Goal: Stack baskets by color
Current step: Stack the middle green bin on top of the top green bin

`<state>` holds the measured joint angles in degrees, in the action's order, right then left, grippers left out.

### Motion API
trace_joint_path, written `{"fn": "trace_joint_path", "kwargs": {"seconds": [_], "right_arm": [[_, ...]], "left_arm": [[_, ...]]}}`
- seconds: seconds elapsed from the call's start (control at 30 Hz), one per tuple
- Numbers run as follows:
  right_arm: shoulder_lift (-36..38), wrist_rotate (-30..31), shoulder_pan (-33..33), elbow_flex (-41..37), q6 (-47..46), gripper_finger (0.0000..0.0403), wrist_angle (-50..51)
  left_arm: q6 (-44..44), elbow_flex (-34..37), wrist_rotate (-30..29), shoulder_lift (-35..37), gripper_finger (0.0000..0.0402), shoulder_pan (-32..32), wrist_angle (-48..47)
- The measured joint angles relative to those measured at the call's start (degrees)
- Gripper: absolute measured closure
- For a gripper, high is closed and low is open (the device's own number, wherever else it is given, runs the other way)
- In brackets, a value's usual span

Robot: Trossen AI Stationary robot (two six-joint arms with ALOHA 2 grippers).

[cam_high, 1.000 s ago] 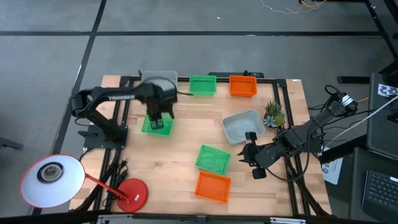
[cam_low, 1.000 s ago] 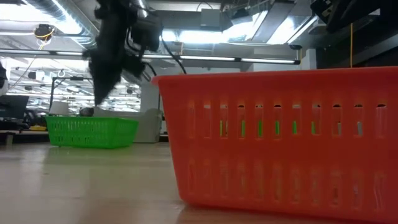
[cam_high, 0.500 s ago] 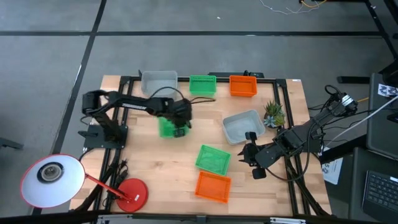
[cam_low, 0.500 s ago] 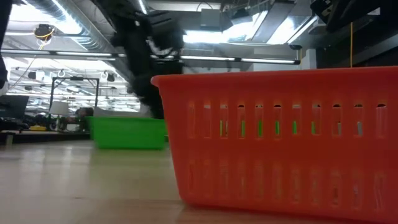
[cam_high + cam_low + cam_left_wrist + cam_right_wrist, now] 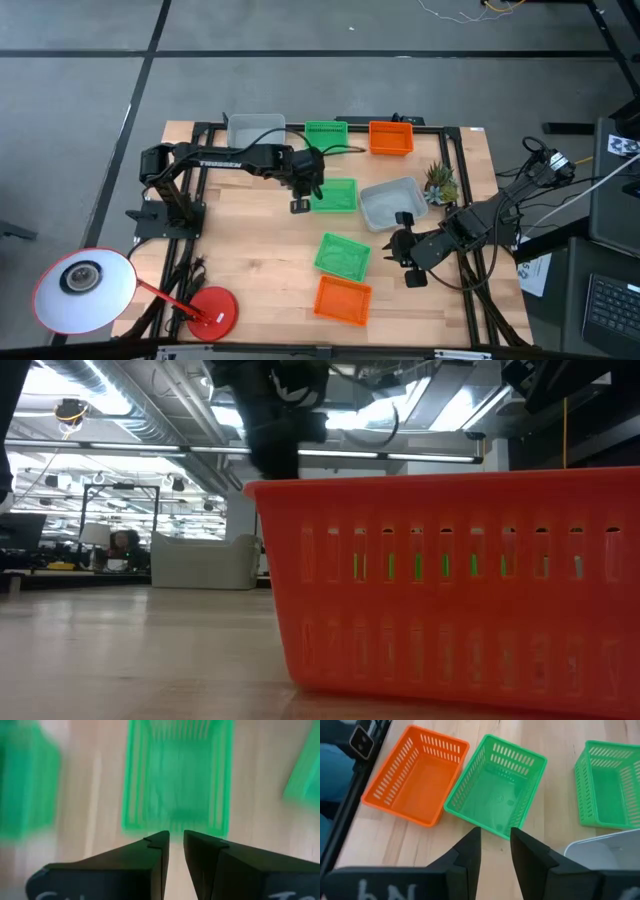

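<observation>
My left gripper [image 5: 312,192] reaches from the left to the table's middle, shut on a green basket [image 5: 336,195], which fills the left wrist view ahead of the fingers [image 5: 177,775]. Beside that basket rests a grey basket [image 5: 388,203]. Another green basket [image 5: 343,255] and an orange basket [image 5: 343,298] lie nearer the front. Along the far edge stand a grey [image 5: 255,130], a green [image 5: 325,135] and an orange basket [image 5: 391,137]. My right gripper [image 5: 495,845] hovers open near the front green basket [image 5: 495,787]. My left gripper has the green basket by its short wall nearest the arm [image 5: 175,826], pinched between the two fingers. The fingers slant down from the table's left. The basket stretches away from the fingertips toward the right; whether it is lifted or rests on the table I cannot tell.
A small potted plant [image 5: 440,183] stands right of the grey basket. A red disc [image 5: 212,308] lies at the front left corner. In the low view the front orange basket [image 5: 450,580] hides the held basket. Bare wood lies on the table's left half.
My left gripper has swept toward the table's right edge, tipping from steeply downward to a shallower slant. The green basket has travelled with it from the table's left part to the middle, beside the grey basket.
</observation>
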<state>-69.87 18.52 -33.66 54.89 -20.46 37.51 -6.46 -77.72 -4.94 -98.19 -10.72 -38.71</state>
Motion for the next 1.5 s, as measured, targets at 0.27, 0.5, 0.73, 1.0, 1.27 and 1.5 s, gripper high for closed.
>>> {"fn": "trace_joint_path", "kwargs": {"seconds": [0.27,0.5,0.73,1.0,1.27,1.5], "right_arm": [[0.0,1.1,0.0,0.0,1.5,0.0299,0.0],[0.0,4.2,1.2,0.0,-3.3,0.0299,-1.4],[0.0,-2.8,8.3,0.5,-6.3,0.0299,0.7],[0.0,-4.6,14.9,0.5,-4.5,0.0299,5.3],[0.0,-6.2,15.4,0.5,0.3,0.0299,4.1],[0.0,-1.3,18.0,0.5,3.2,0.0299,-3.7]], "left_arm": [[4.8,2.1,-1.6,-0.1,0.0352,2.3,-8.9],[2.5,2.8,-1.6,0.1,0.0352,5.3,-13.0],[0.5,4.3,-1.6,6.8,0.0352,5.9,-22.3],[1.5,16.3,-1.9,20.0,0.0352,5.7,-8.4],[2.9,22.4,-1.9,22.2,0.0352,5.2,9.9],[-7.0,22.4,-0.2,22.2,0.0352,5.5,6.3]]}}
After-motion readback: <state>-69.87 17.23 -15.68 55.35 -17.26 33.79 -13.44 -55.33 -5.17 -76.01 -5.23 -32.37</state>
